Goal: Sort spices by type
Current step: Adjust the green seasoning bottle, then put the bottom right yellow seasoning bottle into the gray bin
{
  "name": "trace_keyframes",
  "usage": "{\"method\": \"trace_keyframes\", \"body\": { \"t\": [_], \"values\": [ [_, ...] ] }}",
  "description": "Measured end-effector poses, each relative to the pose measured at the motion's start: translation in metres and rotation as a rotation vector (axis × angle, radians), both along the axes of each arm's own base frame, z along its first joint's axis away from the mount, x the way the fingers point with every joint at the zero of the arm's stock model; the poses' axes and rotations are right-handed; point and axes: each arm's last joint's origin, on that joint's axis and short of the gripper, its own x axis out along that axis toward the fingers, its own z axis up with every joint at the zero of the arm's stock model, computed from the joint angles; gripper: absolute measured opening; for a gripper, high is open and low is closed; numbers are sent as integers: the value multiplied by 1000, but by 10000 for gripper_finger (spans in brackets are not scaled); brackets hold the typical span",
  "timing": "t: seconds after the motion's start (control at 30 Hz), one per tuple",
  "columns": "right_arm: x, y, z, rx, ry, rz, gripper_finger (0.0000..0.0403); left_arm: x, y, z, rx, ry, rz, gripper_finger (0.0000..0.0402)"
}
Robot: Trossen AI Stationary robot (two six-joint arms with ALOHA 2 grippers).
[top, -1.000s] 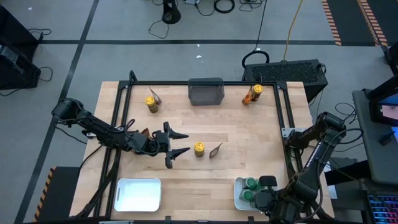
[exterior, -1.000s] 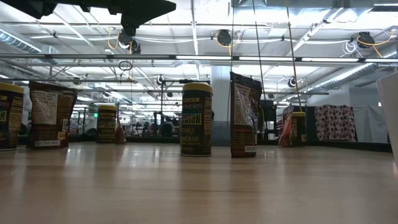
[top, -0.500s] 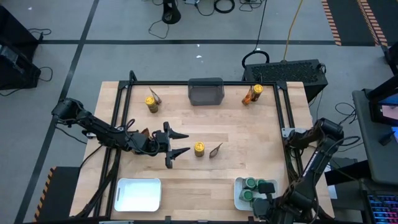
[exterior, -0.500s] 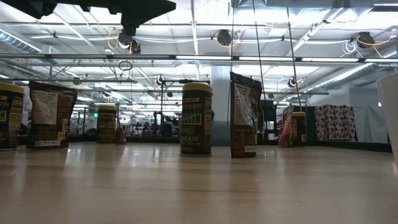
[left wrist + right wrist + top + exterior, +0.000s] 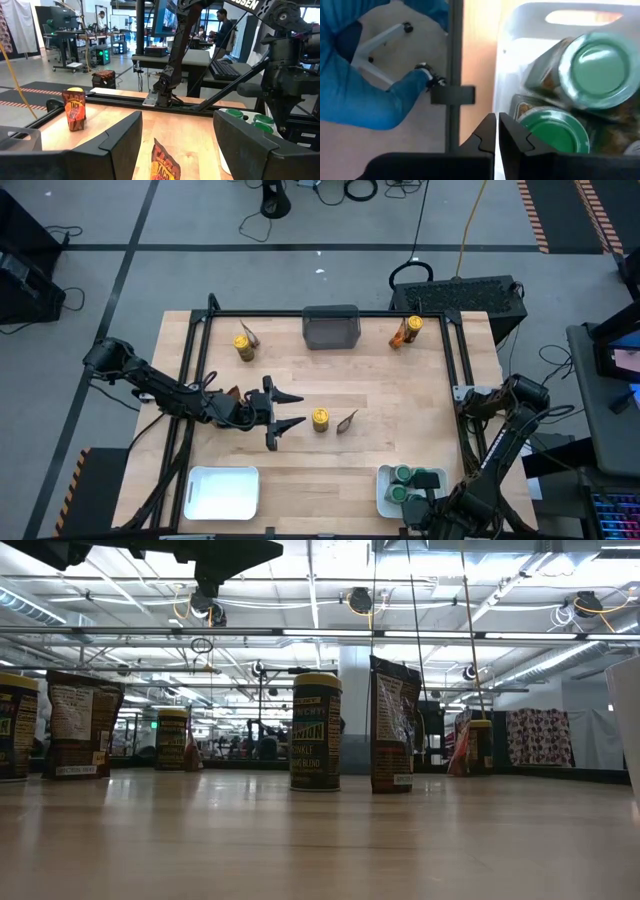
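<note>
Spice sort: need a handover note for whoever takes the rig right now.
Left gripper: jaws open, empty, mid-table facing a yellow-lidded jar and packet.
Right gripper: jaws shut, empty, over the right tray edge.
Done: green-lidded jars in the right tray.
Left: centre jar and packet, rear-left jar and packet, rear-right jar and packet. Left tray holds nothing.

Matt wood table (image 5: 400, 395), glossy white plastic tray (image 5: 520, 30) w/ smooth green lids (image 5: 597, 67).
</note>
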Motion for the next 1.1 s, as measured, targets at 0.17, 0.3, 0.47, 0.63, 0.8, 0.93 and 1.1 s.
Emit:
{"method": "trace_keyframes", "body": {
  "t": [0.17, 0.3, 0.47, 0.63, 0.8, 0.93, 1.1],
  "values": [
    [1, -4, -1, -25, 19, -29, 0, 0, 0, 0, 0, 0, 0, 248],
    [-1, -6, -1, -43, 34, -31, 0, 0, 0, 0, 0, 0, 0, 248],
    [0, -5, -1, -33, 23, -15, 0, 0, 0, 0, 0, 0, 0, 248],
    [0, -5, 3, -26, 7, 9, 0, 0, 0, 0, 0, 0, 0, 248],
    [-2, -11, 22, -8, -89, 29, 0, 0, 0, 0, 0, 0, 0, 248],
    [-6, -21, 42, -16, -190, 50, 0, 0, 0, 0, 0, 0, 0, 248],
    [-6, -39, 66, -65, -320, 80, 0, 0, 0, 0, -2, 0, -2, 248]
  ]
}}
